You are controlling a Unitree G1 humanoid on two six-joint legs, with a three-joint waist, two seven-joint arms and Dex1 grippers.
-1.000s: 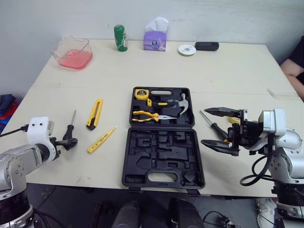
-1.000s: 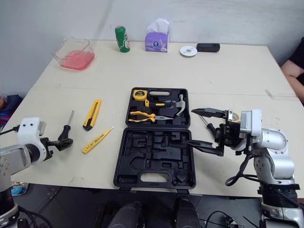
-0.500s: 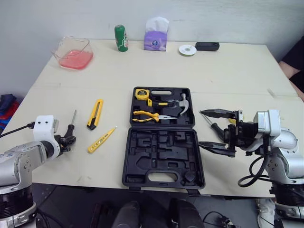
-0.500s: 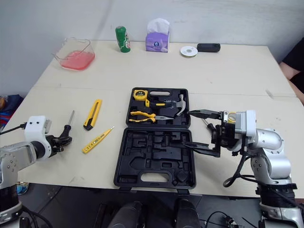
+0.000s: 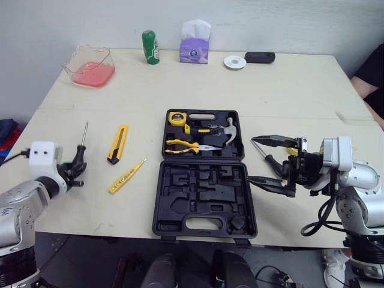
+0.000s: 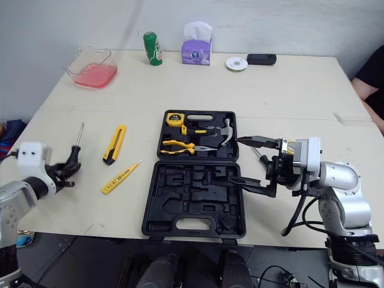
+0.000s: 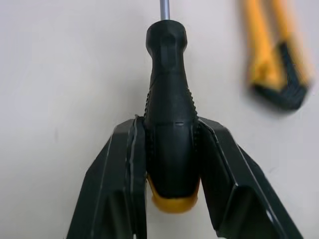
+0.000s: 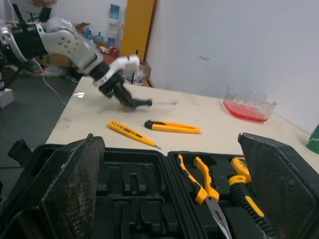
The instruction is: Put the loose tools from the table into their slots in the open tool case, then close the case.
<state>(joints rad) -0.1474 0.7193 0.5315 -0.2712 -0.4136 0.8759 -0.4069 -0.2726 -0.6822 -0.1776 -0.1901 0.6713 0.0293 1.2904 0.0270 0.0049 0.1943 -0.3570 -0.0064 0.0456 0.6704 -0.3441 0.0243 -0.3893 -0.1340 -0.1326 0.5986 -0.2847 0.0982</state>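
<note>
Now the left gripper (image 7: 169,124) clamps a black-handled screwdriver (image 7: 167,59) (yellow-capped) by the tabletop's (image 5: 288,90) left edge; right gripper (image 5: 252,159) gapes wide.

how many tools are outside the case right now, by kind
screwdriver: 2 (one in the left hand, one lying right of the case)
utility knife: 1
tester pen: 1
total: 4

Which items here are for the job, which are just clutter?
Job: black plastic tool case; black-handled screwdriver in left pincer; second black-handled screwdriver right of case; yellow utility knife; yellow tester pen.
Clutter: clear plastic tub with pink contents; green can; purple tissue box; white disc; small black device.
</note>
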